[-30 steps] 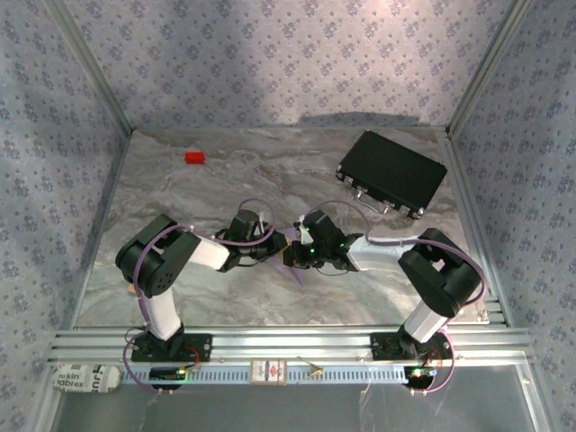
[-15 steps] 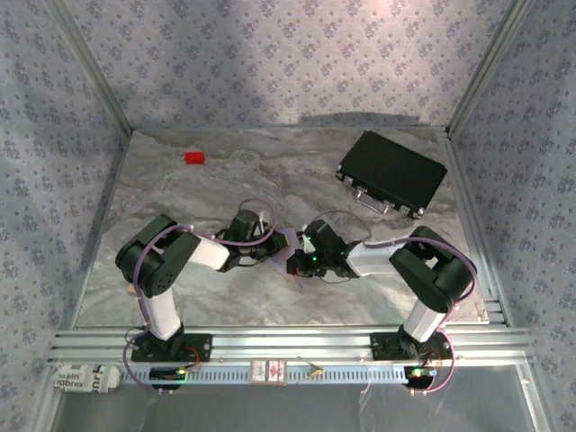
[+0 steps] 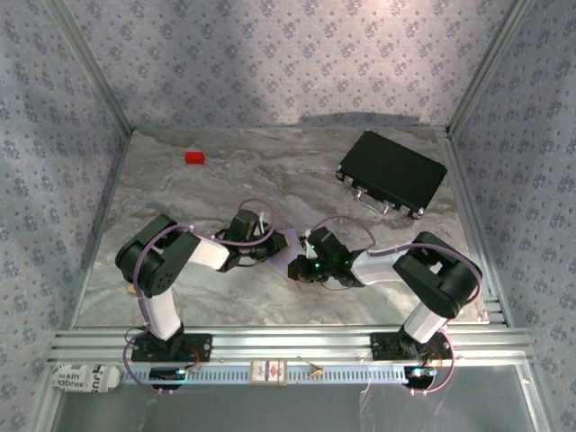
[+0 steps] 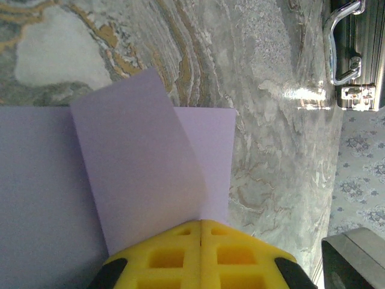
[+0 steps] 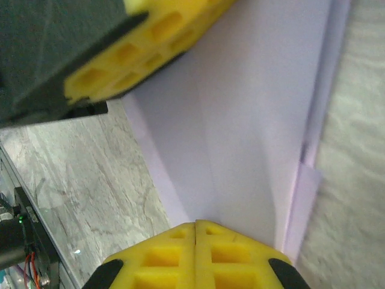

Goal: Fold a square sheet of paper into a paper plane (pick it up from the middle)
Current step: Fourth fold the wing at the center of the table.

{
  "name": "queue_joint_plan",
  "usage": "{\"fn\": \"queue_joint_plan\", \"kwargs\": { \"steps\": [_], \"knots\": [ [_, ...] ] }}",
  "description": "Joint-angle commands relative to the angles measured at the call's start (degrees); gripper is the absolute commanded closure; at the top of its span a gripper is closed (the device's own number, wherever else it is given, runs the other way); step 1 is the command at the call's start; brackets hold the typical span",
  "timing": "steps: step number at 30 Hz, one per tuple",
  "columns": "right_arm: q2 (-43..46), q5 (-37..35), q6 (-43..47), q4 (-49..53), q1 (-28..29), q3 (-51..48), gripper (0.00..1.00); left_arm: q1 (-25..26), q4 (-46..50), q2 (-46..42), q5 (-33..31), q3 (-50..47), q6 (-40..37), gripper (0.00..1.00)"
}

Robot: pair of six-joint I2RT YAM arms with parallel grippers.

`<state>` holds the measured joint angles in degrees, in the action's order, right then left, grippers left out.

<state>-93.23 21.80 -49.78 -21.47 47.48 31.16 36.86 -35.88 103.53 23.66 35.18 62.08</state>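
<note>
The pale lilac square sheet of paper (image 3: 290,244) lies on the marble table between the two grippers. In the left wrist view one flap of the sheet (image 4: 138,168) curls up over the flat part and runs into my left gripper (image 4: 200,221), which is shut on it. My left gripper (image 3: 270,247) stays at the sheet's left side. My right gripper (image 5: 195,223) is shut, its tips pressed against the creased paper (image 5: 252,120); I cannot tell whether paper is pinched between them. In the top view the right gripper (image 3: 301,267) is at the sheet's near edge.
A small red block (image 3: 194,157) sits at the far left of the table. A black rectangular case (image 3: 392,173) lies at the far right, its metal handle (image 4: 343,36) facing the paper. Metal frame rails border the table (image 3: 180,198).
The right gripper has slid towards the near edge along the paper. The left arm has stayed put.
</note>
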Motion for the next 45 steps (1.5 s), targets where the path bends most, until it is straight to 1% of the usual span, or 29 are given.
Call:
{"fn": "queue_joint_plan", "kwargs": {
  "steps": [1, 12, 23, 29, 33, 36, 38, 40, 45],
  "knots": [
    [1.85, -0.25, -1.24, 5.38, 0.94, -3.77, 0.95, -1.27, 6.91, 0.71, -3.23, -2.21, -1.63, 0.95],
    [7.14, 0.10, -0.83, 7.53, 2.95, -9.63, 0.95, -1.86, 6.48, 0.89, -3.19, -2.57, -1.27, 0.95],
    [11.74, -0.54, -0.10, 11.79, 4.01, -12.64, 0.95, -1.88, 6.32, 0.98, -3.17, -2.49, -0.82, 0.96],
    [17.82, -0.92, 1.40, 15.62, 3.22, -10.09, 0.95, -1.47, 5.77, 0.08, -3.90, -3.20, 0.10, 0.96],
    [21.81, -2.41, 4.44, 19.44, 1.03, -5.13, 0.93, 0.11, 4.01, -1.51, -7.13, -5.30, 2.58, 0.96],
    [21.21, -1.19, 5.39, 18.78, -1.75, -2.31, 0.93, 1.56, 2.94, -2.42, -9.71, -6.55, 4.43, 0.96],
    [19.30, -0.84, 5.20, 17.65, -2.91, -0.30, 0.93, 2.44, 2.00, -2.88, -11.49, -7.48, 5.66, 0.96],
    [16.33, -0.20, 5.09, 16.27, -3.16, 2.30, 0.92, 3.21, 1.52, -3.14, -12.78, -7.93, 6.45, 0.96],
    [8.21, 0.48, 4.63, 14.89, -2.67, 8.01, 0.92, 3.54, 0.90, -3.07, -13.19, -8.04, 6.87, 0.96]
  ]
}}
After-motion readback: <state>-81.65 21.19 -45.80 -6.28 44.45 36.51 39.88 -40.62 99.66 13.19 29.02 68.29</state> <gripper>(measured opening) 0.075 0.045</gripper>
